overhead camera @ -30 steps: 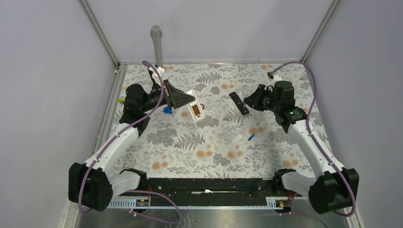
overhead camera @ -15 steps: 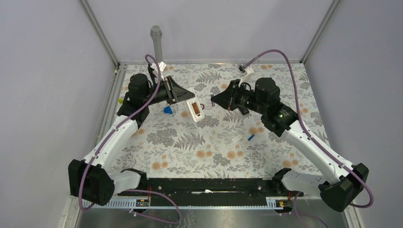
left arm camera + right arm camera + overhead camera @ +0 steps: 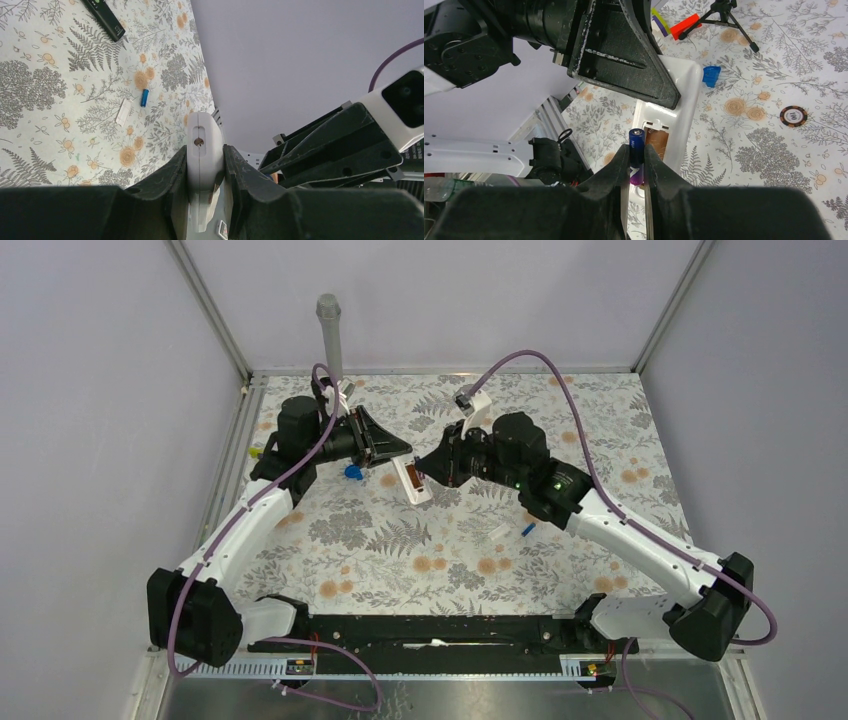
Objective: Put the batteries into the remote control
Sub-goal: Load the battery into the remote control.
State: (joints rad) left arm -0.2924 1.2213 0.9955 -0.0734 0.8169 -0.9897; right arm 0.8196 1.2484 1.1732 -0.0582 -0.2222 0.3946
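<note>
Found left gripper clenched on a white slab-shaped plastic remote control, pinched across its thickness near one end, centre-left of the top view. Back cover off, brownish battery bay exposed and facing the other arm. Contact between remote's lower end and floral-print tablecloth: none.

Found right gripper grasping a slim blue-purple cylindrical battery across its body, upright between the fingers, one end poking out above them. Sat just in front of the bay opening, centre of the right wrist view. Contact with the bay: couldn't tell.

Spotted a second small blue battery lying loose right of centre in the top view, beside a thin white flat strip, probably the bay cover. Also a long black remote at upper left of the left wrist view, untouched.

Judged battery as light, rigid and smooth-jacketed, so prone to rolling or twisting in a two-point pinch. Best taken mid-body, as done here, leaving an end free to seat against the contact first. Judged remote as light hollow plastic, stiff but liable to pivot in the grip under insertion push. Polarity marks too small to read.
</note>
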